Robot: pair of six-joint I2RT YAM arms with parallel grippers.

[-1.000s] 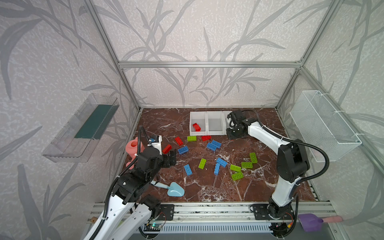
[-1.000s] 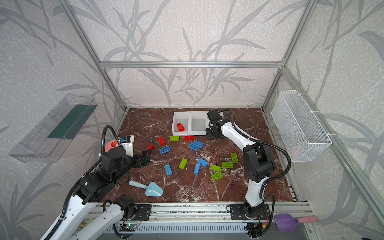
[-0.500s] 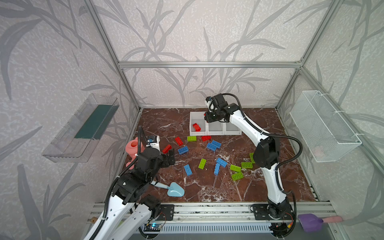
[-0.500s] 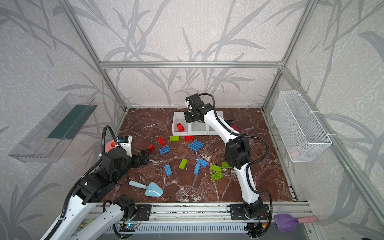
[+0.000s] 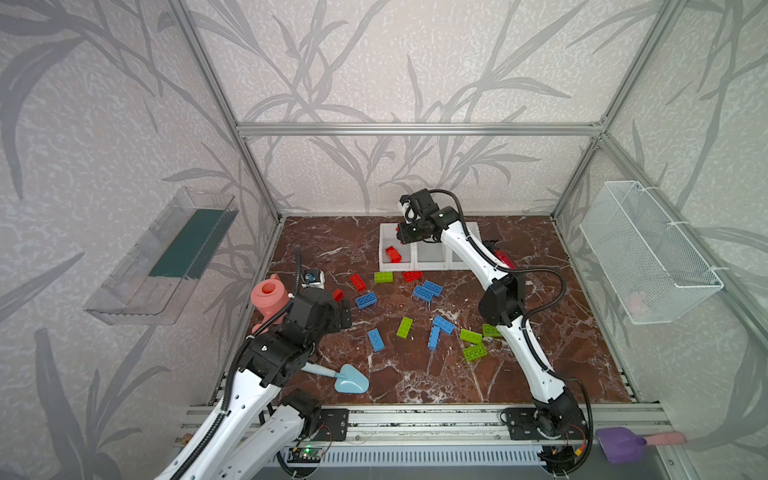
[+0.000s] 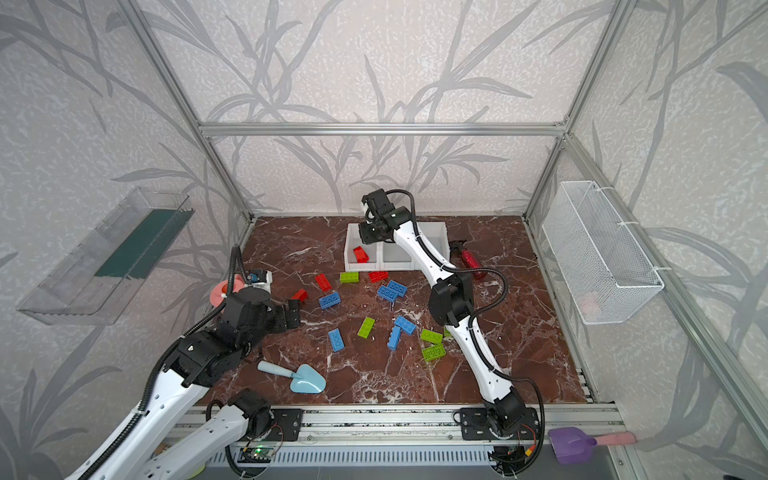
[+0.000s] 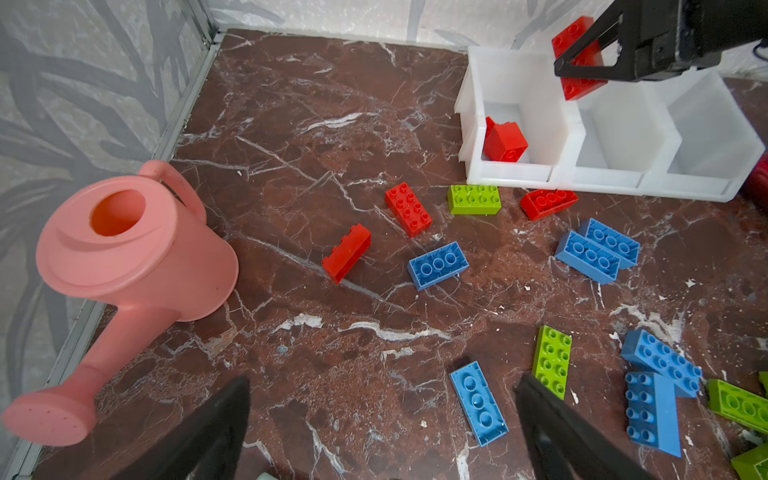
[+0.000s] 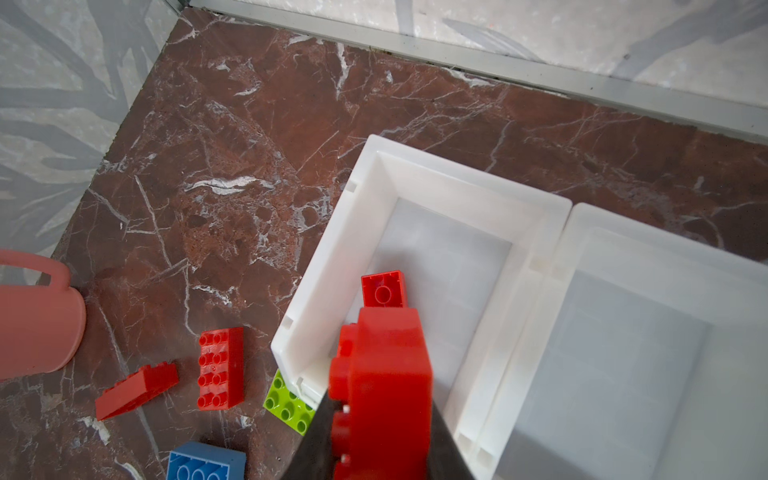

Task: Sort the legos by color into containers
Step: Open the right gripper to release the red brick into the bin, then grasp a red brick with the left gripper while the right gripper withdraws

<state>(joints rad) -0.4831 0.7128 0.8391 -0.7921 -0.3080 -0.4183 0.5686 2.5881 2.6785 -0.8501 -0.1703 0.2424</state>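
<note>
My right gripper (image 8: 380, 399) is shut on a red lego (image 8: 382, 374) and hangs over the leftmost of the three joined white containers (image 5: 428, 264). In both top views that gripper (image 6: 365, 235) is above this bin. Another red lego (image 5: 392, 254) lies inside it; the two other bins look empty. Several red, blue and lime green legos lie scattered on the marble floor, such as a red one (image 5: 357, 281), a blue one (image 5: 365, 300) and a green one (image 5: 404, 326). My left gripper (image 7: 382, 386) is open over bare floor, near a blue lego (image 7: 478, 403).
A pink watering can (image 5: 270, 297) stands at the left edge beside my left arm. A light blue trowel (image 5: 345, 380) lies at the front. A red bottle (image 6: 469, 259) lies right of the bins. A wire basket (image 5: 648, 257) and a clear tray (image 5: 166, 257) hang on the side walls.
My right gripper has swung left along the row of containers, from its right end to above the leftmost bin. The left arm has stayed almost still.
</note>
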